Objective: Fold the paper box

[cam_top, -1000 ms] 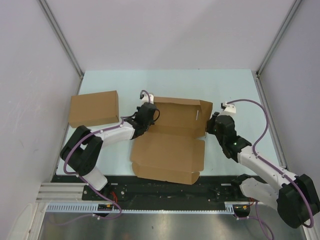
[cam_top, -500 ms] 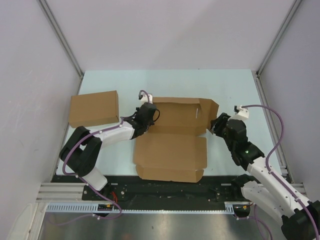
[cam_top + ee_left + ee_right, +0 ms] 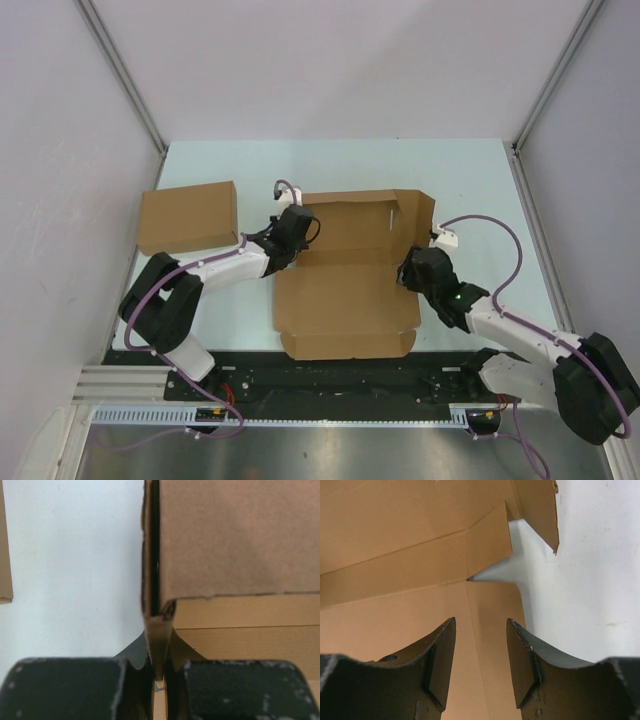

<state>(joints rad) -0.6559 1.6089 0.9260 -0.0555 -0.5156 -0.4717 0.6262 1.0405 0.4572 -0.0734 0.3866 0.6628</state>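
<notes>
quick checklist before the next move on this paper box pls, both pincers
1. Left pincer shut on the paper box wall: ok.
2. Right pincer open and empty: ok.
3. Right pincer above the box's right edge: ok.
4. Box folded shut: not ok, its near half lies flat.
5. Plain box apart from the work: ok.
</notes>
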